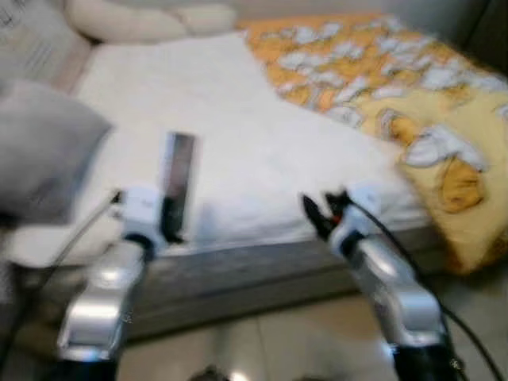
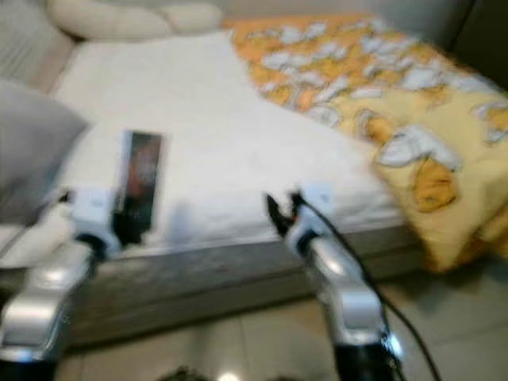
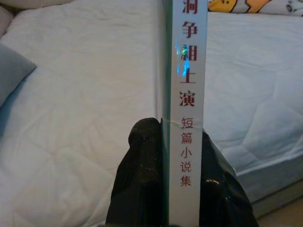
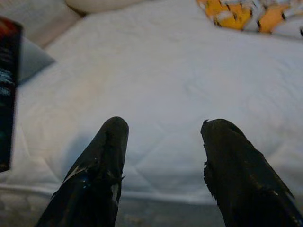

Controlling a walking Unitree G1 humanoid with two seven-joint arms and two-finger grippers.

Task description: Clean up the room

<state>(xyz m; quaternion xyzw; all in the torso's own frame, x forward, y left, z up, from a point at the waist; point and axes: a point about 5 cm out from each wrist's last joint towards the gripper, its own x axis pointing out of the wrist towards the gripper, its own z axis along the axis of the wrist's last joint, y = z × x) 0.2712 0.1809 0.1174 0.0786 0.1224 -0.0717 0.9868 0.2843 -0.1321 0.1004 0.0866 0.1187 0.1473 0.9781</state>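
A bed [image 1: 238, 151] with a white mattress filled the scene, an orange-and-yellow blanket [image 1: 413, 95] heaped on its far right side and a grey pillow [image 1: 44, 151] at the left. The left end effector [image 3: 165, 156] was clamped on a thin book [image 1: 176, 182], held upright over the near edge. The right end effector [image 4: 163, 142] hung open, empty. Pinched only at its lower end, the book could tilt or slip.

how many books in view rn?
1. A thin book with a white spine and dark cover is held upright in the left gripper, above the white mattress near its front edge. Others could be hidden under the yellow patterned blanket.
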